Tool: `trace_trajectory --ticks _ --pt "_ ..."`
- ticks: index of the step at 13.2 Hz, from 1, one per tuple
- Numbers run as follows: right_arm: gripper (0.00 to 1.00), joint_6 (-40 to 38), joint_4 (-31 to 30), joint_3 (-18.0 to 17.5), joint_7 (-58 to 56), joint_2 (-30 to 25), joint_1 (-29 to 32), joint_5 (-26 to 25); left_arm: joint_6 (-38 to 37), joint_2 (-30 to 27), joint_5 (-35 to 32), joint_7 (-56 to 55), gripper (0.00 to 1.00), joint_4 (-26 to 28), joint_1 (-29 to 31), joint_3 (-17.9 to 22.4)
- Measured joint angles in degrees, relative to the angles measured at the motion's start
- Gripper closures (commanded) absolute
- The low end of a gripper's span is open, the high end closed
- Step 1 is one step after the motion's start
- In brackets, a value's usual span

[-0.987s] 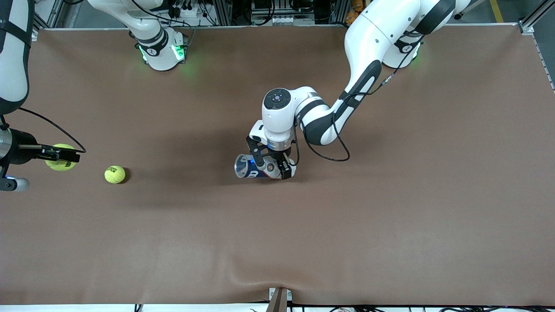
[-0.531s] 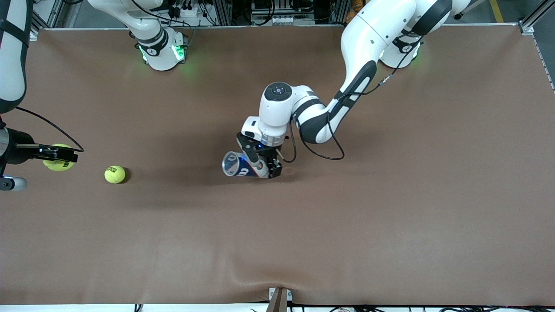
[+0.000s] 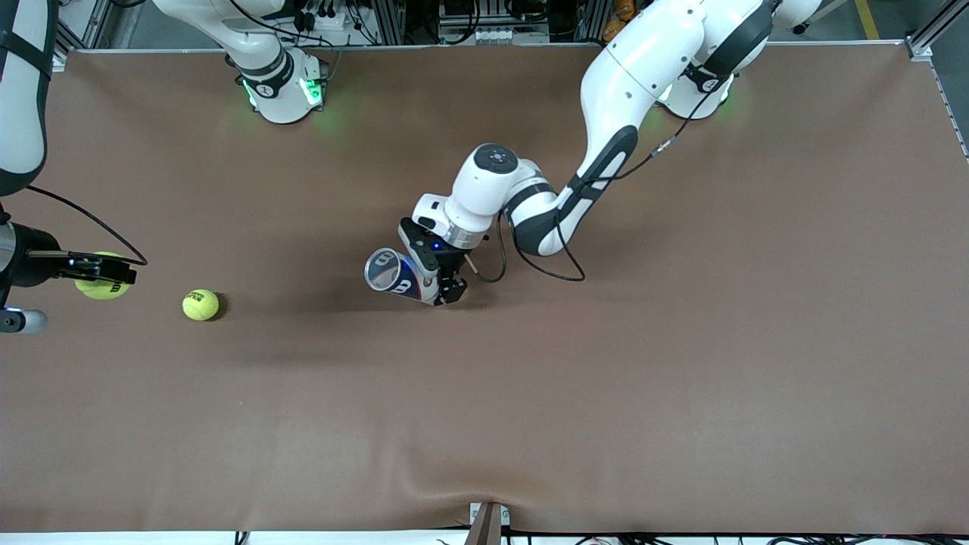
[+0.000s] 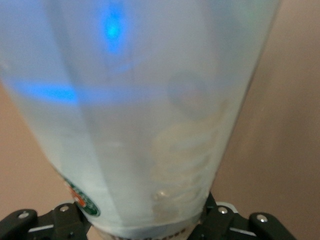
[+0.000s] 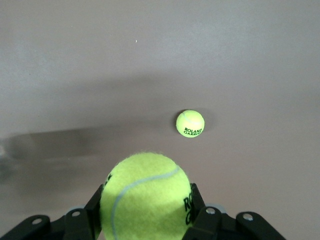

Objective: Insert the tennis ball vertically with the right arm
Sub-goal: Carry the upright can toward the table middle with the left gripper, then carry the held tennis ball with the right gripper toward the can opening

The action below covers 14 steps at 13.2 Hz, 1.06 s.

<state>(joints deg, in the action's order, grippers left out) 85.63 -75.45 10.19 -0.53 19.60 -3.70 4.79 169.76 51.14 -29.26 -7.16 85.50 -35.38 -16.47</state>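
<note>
Right tool (image 3: 113, 271) grips a tennis ball (image 5: 146, 196) over the bench (image 3: 681, 378), beside the loose ball (image 3: 200, 304) at the right arm's end. Left tool (image 3: 441, 281) clamps the clear can (image 3: 397, 274), tilted, well apart from that ball. Can should stand mouth-up before dropping straight in; can's contents unclear, right arm mostly cut off.

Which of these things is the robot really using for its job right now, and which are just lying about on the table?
In use:
- held tennis ball, clamped in the right gripper at the right arm's end of the table
- clear ball can, held tilted over mid-table by the left gripper

Lying about:
- second tennis ball, loose on the brown table
</note>
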Motion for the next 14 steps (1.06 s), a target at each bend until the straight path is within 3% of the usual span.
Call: trace_trajectory --ticks 5,14 --pt "1.0 0.0 0.0 0.0 0.0 0.0 0.0 0.0 21.3 3.9 0.0 0.0 0.18 5.4 3.0 0.3" --pt "1.0 0.0 0.0 0.0 0.0 0.1 0.0 0.0 30.4 8.6 -0.5 0.9 0.17 5.6 3.8 1.2"
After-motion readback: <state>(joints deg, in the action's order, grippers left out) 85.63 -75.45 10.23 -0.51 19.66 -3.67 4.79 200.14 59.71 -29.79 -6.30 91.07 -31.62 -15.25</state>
